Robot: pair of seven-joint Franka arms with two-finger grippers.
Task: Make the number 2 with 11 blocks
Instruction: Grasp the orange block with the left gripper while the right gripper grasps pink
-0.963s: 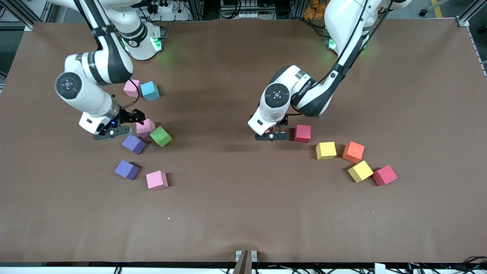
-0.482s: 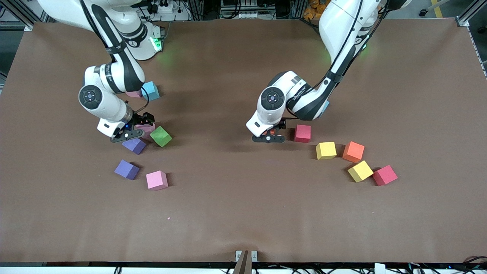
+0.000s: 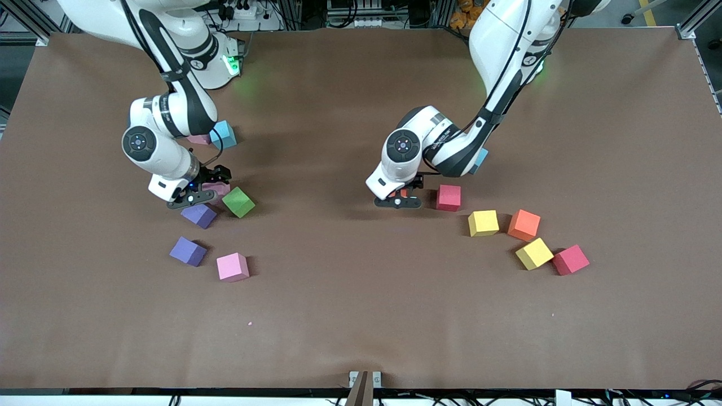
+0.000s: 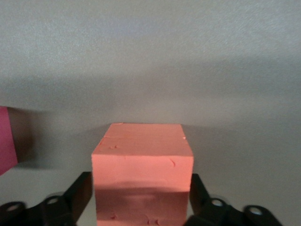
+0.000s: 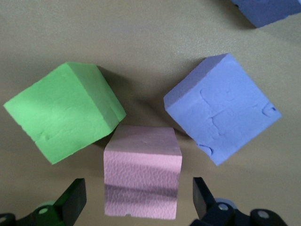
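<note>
My left gripper [image 3: 399, 198] is low over the table, open around an orange cube [image 4: 142, 155]; a crimson cube [image 3: 449, 197] sits just beside it. My right gripper [image 3: 197, 195] is open, its fingers [image 5: 73, 200] standing apart on either side of a pink cube [image 5: 142, 165], which lies between a green cube [image 3: 238, 202] and a purple cube [image 3: 198, 215]. Nearer the camera lie another purple cube [image 3: 188, 251] and a pink cube [image 3: 232, 267]. Toward the left arm's end lie a yellow cube [image 3: 483, 223], an orange cube [image 3: 524, 225], another yellow cube [image 3: 534, 253] and a crimson cube [image 3: 571, 259]. No digit is formed.
A light-blue cube [image 3: 224, 134] and a pink cube [image 3: 198, 138], mostly hidden by the right arm, lie farther from the camera. Another light-blue cube [image 3: 480, 159] peeks out under the left arm. A wide bare brown stretch [image 3: 350, 293] lies nearer the camera.
My right gripper has moved toward the left arm's end and now straddles the pink cube. My left gripper has shifted only slightly over the orange cube.
</note>
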